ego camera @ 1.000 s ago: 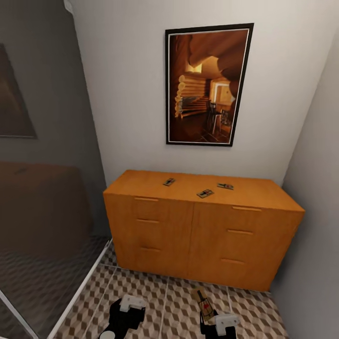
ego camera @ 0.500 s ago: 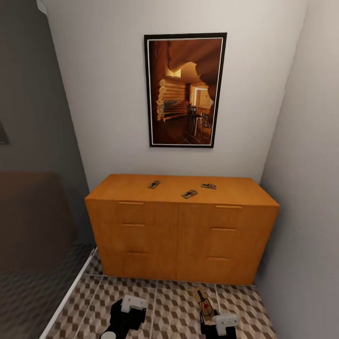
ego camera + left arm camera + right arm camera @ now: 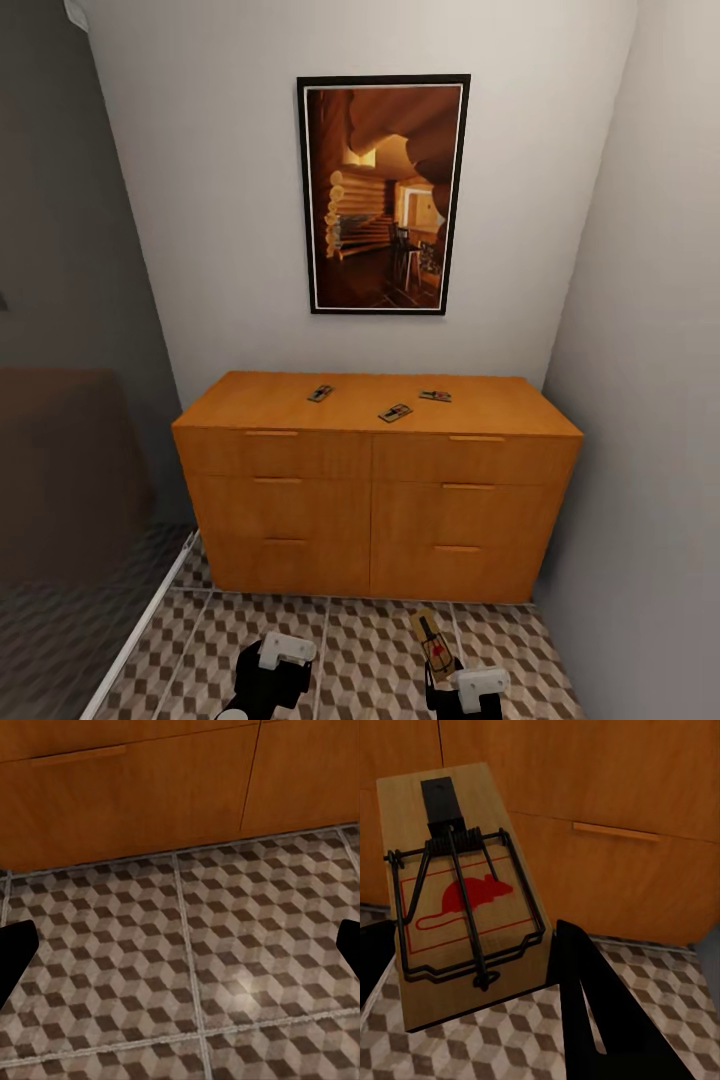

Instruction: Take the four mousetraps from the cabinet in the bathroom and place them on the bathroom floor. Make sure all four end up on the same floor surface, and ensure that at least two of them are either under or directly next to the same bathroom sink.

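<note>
Three mousetraps (image 3: 320, 393) (image 3: 395, 412) (image 3: 435, 396) lie flat on top of the orange-brown cabinet (image 3: 370, 500), which stands against the far wall. A fourth mousetrap (image 3: 432, 640), with its red mouse print and wire bar showing (image 3: 465, 915), sticks up over the floor tiles with my right gripper (image 3: 455, 685) shut on it. One dark right finger (image 3: 585, 1012) lies beside the board. My left gripper (image 3: 268, 668) hangs low over the cube-pattern floor (image 3: 195, 945), open and holding nothing, with its fingertips (image 3: 13, 956) wide apart.
A framed picture (image 3: 382, 195) hangs above the cabinet. A grey wall (image 3: 650, 420) closes in on the right beside the cabinet's end. On the left stands a dark glass panel (image 3: 70, 470) with a white floor rail (image 3: 140, 630). Bare tiles stretch between the grippers and the drawers.
The whole head view has shifted, so the camera has moved: the cabinet and picture now sit further left and squarer on. Both grippers hold the same pose, the right still holding its mousetrap.
</note>
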Tool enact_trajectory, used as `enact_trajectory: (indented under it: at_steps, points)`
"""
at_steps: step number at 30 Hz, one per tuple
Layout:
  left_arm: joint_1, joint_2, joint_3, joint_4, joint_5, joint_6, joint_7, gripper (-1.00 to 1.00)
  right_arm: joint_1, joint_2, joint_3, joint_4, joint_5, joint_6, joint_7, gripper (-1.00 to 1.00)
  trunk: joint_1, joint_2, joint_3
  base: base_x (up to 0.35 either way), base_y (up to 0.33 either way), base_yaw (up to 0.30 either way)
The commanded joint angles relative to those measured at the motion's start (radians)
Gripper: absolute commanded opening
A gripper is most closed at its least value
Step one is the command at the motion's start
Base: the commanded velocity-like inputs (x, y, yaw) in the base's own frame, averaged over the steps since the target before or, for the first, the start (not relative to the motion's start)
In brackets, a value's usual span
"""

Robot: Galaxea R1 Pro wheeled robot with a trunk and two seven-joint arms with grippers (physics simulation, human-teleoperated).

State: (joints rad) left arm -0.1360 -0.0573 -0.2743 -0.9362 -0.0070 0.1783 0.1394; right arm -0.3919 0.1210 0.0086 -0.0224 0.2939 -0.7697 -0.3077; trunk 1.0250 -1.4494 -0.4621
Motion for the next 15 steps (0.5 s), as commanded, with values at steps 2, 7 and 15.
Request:
enact_trajectory:
  at_steps: [2, 7, 15]
  points:
    - [-0.001, 0.001, -0.003, -0.001, -0.001, 0.006, 0.006, 1.00, -0.001, 0.000, 0.001, 0.001, 0.005, -0.002, -0.004, -1.00, 0.000, -0.001, -0.001, 0.000, 0.000, -0.002]
    - [-0.001, 0.001, -0.003, -0.001, -0.001, 0.006, 0.006, 1.00, -0.001, 0.000, 0.001, 0.001, 0.005, -0.002, -0.003, -1.00, 0.000, -0.001, -0.001, 0.000, 0.000, -0.001]
    - [-0.001, 0.001, -0.004, 0.010, -0.001, 0.006, 0.006, 1.00, -0.001, 0.000, 0.001, 0.001, 0.005, -0.002, -0.002, -1.00, 0.000, -0.001, 0.002, -0.075, 0.046, -0.157]
